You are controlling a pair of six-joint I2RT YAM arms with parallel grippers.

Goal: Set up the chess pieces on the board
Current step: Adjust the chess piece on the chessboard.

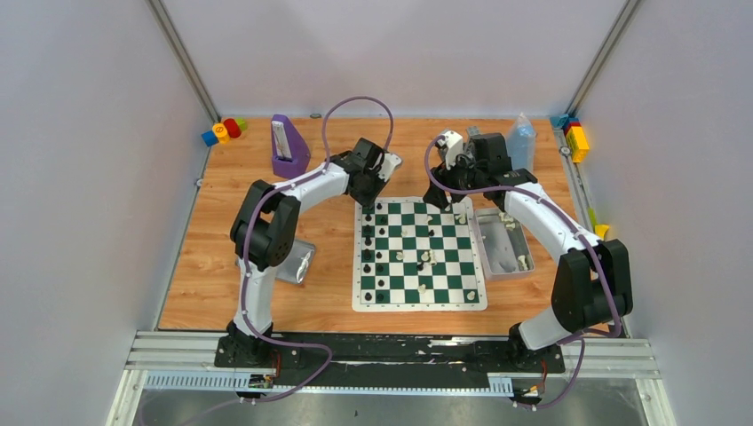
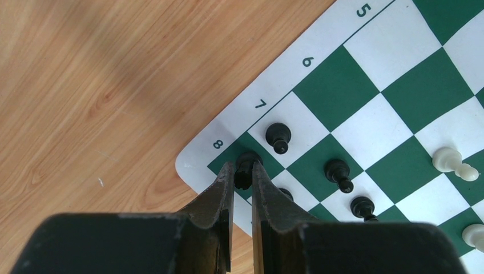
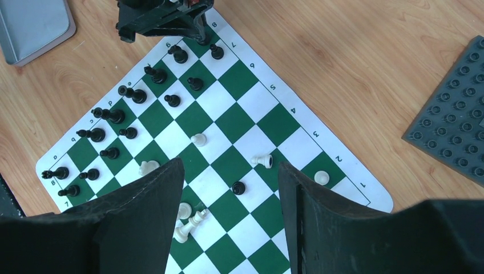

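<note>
Black chess piece [image 2: 246, 158] on board [image 2: 354, 85] corner | left claw [image 2: 242, 169] clamps it | right claw [image 3: 230, 166] wide, empty

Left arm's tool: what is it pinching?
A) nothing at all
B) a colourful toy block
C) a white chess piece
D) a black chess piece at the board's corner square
D: in the left wrist view the left tool is closed on a black chess piece at the green corner square of the board, next to the printed 8.
</note>
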